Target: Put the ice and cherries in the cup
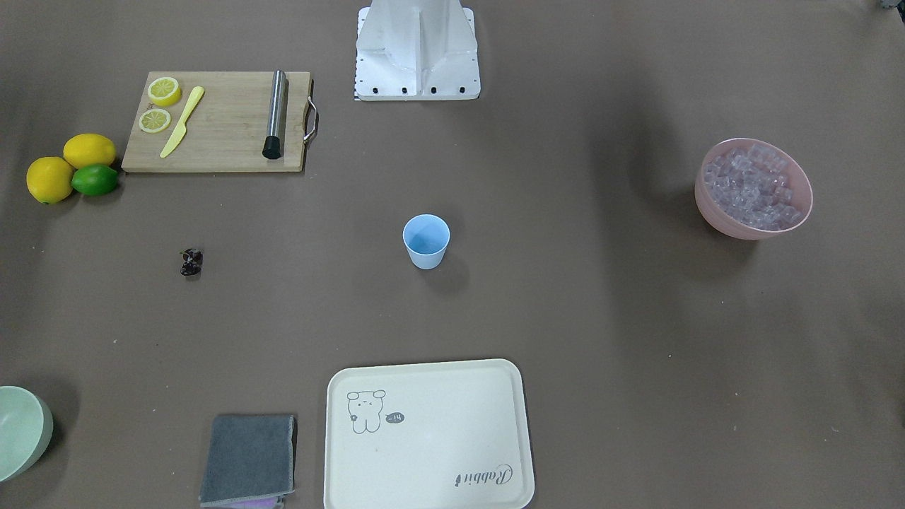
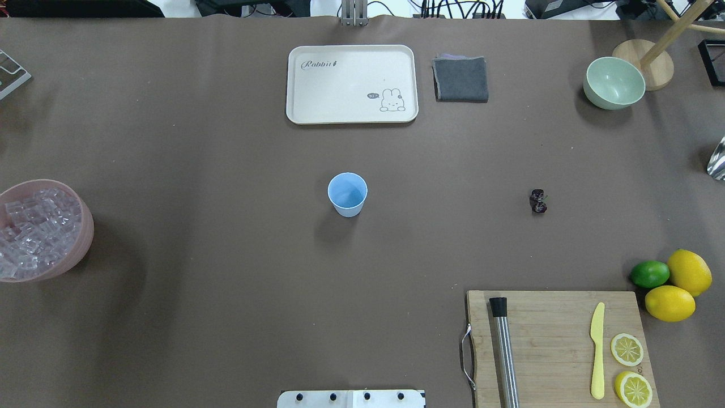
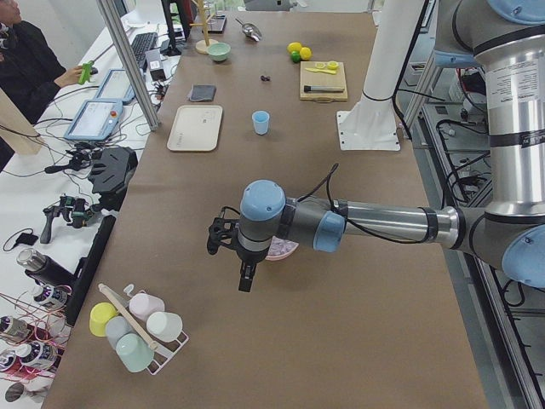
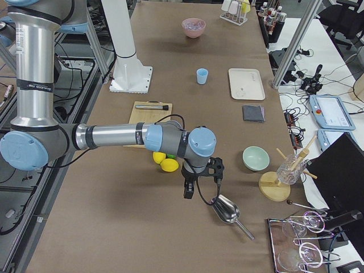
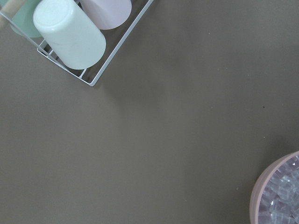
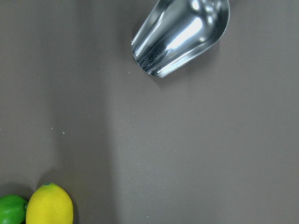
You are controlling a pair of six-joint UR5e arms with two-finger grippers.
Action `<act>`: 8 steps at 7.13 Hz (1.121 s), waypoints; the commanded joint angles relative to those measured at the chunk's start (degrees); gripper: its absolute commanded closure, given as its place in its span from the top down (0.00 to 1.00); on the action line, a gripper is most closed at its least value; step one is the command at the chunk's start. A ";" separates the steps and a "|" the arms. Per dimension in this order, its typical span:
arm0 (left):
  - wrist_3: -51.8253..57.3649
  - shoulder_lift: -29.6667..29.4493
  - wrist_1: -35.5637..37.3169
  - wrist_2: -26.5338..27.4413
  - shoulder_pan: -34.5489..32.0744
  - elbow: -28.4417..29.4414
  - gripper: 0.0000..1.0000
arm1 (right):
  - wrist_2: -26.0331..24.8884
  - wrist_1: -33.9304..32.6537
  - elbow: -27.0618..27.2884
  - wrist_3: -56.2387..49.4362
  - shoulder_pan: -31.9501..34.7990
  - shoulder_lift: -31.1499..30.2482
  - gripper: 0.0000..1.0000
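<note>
Cream tray [image 2: 351, 56] reading "Rabbit", blue cup [image 2: 347, 194], left tool [image 3: 246, 279], right tool [image 4: 188, 191], grip impossible to tell

Brown table [image 1: 601, 318] carries cup [image 1: 426, 242], tray [image 1: 438, 431], board [image 1: 226, 127].

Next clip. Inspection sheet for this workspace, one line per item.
Surface: brown paper-covered table, no spills seen.
Job's things: pale blue plastic cup upright, empty, mid-table; dark maroon cherry cluster lying apart on the robot's right; clear ice cubes piled in a pink bowl on its left.
Clutter: wooden cutting board with yellow plastic knife, two lemon slices, steel cylinder; two whole lemons, green lime; cream tray; grey folded cloth; mint-green bowl; metal scoop.
Pincers: left pincer hangs near the pink bowl, right pincer near the scoop; open or shut cannot be told.
Cables: black cable looped at the left wrist.
Surroundings: seated operator at a side desk; rack of cups.
</note>
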 commanded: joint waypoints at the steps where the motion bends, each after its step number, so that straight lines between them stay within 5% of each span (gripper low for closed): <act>1: 0.00 -0.09 0.00 -0.04 0.01 -0.08 0.98 | 0.10 0.00 0.02 0.22 0.00 0.25 1.00; 8: -0.09 -3.08 -0.08 -1.88 1.32 -0.78 0.98 | 1.51 0.00 0.02 0.57 0.00 0.42 1.00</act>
